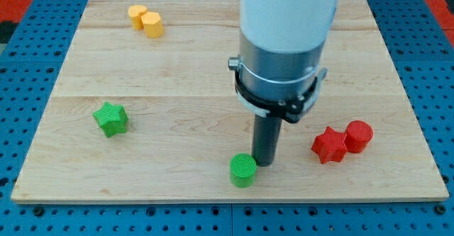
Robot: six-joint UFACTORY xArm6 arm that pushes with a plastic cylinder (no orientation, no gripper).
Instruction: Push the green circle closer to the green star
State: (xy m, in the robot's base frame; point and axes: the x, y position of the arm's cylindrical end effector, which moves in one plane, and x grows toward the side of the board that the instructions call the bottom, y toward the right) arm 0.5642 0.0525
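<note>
Green circle has my tip touching its right; no claw shows. We push steadily left toward green star.

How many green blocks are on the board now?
2: green star at the view's left, green circle near the bottom, just left of my tip. The arm could hide more.

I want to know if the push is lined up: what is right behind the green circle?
My tip stands just behind the green circle, toward the view's right. Whether they touch cannot be told; the block may cover the contact.
</note>
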